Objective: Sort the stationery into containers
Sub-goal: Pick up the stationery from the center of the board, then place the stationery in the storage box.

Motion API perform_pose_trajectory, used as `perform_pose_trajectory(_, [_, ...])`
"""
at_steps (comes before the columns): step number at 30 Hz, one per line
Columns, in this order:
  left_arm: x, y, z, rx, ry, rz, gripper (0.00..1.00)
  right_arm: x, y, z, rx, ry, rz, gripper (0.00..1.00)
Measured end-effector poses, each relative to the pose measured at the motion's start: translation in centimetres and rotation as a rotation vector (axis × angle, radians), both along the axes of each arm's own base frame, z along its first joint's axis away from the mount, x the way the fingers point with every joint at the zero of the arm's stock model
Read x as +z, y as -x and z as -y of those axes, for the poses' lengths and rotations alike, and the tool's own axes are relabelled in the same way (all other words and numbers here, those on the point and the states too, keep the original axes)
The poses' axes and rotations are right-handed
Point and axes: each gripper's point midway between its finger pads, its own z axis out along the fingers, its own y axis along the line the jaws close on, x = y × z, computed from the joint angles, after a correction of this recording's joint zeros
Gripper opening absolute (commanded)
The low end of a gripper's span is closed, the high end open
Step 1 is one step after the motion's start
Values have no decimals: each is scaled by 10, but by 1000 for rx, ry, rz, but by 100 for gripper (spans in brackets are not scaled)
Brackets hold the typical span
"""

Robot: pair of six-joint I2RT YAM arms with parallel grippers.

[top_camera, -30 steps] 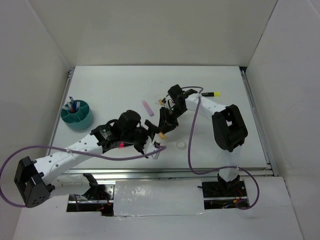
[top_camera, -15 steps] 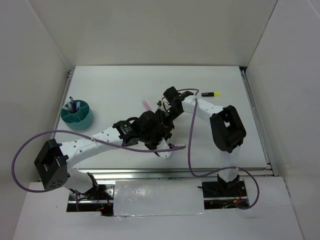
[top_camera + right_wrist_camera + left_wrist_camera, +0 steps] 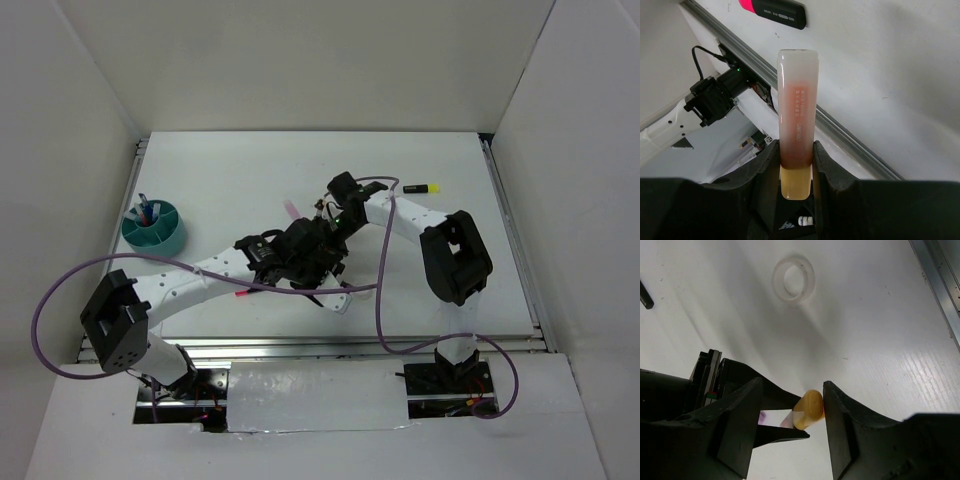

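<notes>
At table centre the left gripper point(image 3: 792, 401) has swung in, jaws narrowing around, not yet pinching, the orange marker point(image 3: 809, 408) the right gripper point(image 3: 796, 167) clamps: likely a handover toward the cup point(image 3: 153, 240) at nine o'clock.

- In your left wrist view, only the rounded end of the orange marker point(image 3: 809, 410) shows. Its barrel runs behind the dark finger point(image 3: 735, 435).
- A black object point(image 3: 644, 295) is cut by that view's left edge; you cannot tell what it is.
- In your right wrist view, the top edge crops a pink-and-black marker point(image 3: 777, 7).
- From above, the left arm point(image 3: 200, 275) covers most of the pink marker point(image 3: 290, 207).
- The teal cup point(image 3: 157, 245) holds items too small to name.
</notes>
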Motion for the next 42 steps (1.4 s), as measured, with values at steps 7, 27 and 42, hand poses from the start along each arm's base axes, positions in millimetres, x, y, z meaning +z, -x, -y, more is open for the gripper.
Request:
perform_pose_trajectory(7, [-2, -2, -6, 6, -11, -12, 67, -1, -3, -1, -10, -9, 3, 0])
perform_pose_trajectory(27, [-3, -5, -24, 21, -47, -3, 60, -7, -4, 8, -27, 14, -12, 0])
perform_pose_trajectory(42, [-14, -2, -16, -12, -85, 15, 51, -3, 1, 9, -28, -1, -19, 0])
